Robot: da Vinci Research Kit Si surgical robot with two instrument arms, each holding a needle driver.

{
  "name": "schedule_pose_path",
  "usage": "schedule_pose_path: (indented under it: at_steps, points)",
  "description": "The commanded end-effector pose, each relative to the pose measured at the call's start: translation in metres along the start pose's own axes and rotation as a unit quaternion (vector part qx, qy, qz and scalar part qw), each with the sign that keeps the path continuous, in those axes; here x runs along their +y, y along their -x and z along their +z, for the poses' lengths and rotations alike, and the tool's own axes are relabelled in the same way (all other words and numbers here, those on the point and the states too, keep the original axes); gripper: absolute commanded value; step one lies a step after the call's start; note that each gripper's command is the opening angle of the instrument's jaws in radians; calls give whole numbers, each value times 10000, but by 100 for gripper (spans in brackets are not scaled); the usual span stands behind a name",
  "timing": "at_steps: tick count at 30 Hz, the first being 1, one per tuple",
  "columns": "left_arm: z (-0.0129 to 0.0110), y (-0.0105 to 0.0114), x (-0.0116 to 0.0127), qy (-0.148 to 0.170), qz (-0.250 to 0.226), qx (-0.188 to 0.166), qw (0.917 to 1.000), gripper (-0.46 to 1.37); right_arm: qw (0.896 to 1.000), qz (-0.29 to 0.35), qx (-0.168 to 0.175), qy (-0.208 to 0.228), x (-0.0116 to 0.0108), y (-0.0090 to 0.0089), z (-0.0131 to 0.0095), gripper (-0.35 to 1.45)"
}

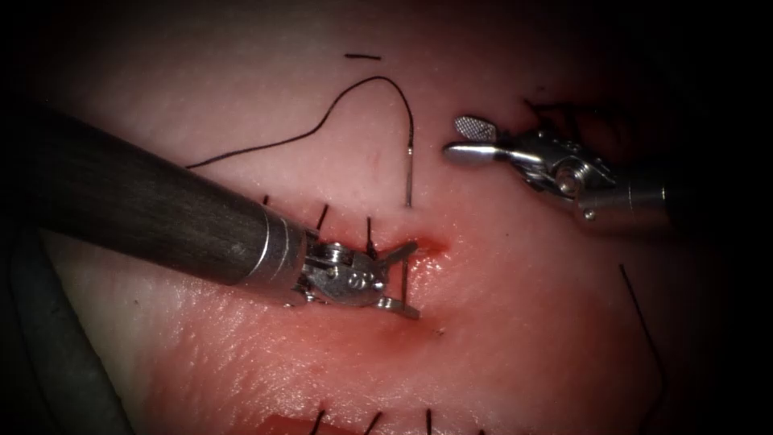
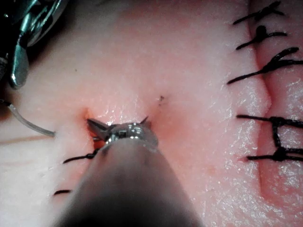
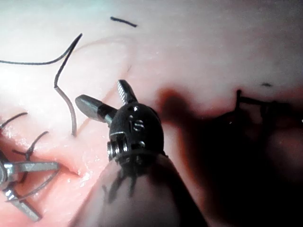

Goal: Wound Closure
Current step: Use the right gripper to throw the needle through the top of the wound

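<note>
Glossy wet tissue (image 1: 515, 322), shiny metal needle (image 1: 409, 173)

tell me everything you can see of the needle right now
The needle is a thin curved piece of grey metal. Its back end stands out of the tissue above the cut's right end, black thread trailing from it; its middle is buried, and part of its curve shows between the open jaws of the left tool. The right tool, jaws open, is apart from it.
</note>
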Motion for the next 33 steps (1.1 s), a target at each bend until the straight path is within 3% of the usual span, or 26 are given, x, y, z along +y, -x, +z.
schedule_pose_path:
  at_steps: [1,3,6,7,10,11,20,33]
  points:
    - [2,-2,0,-54,63,-20,10000,95,10000,5,30,-2,1,-1,-1,63]
    - [5,-5,1,-68,168,-28,9998,91,10000,10,58,-11,2,-1,0,59]
    - [7,-7,1,-69,164,-25,9998,71,10000,11,72,-16,3,-1,0,54]
    - [7,-7,1,-53,173,-4,9998,11,10000,11,85,-25,3,-1,0,49]
    - [4,-5,0,-37,181,7,9998,-30,10000,9,86,-25,3,0,0,48]
    - [3,-4,-2,-38,182,21,9998,-35,10000,9,86,-25,3,0,0,47]
    - [-8,4,-6,18,-132,106,9999,-35,9999,11,119,-31,1,1,2,31]
    - [-6,1,-6,22,-152,159,9998,-35,9999,-45,139,-31,0,1,3,11]
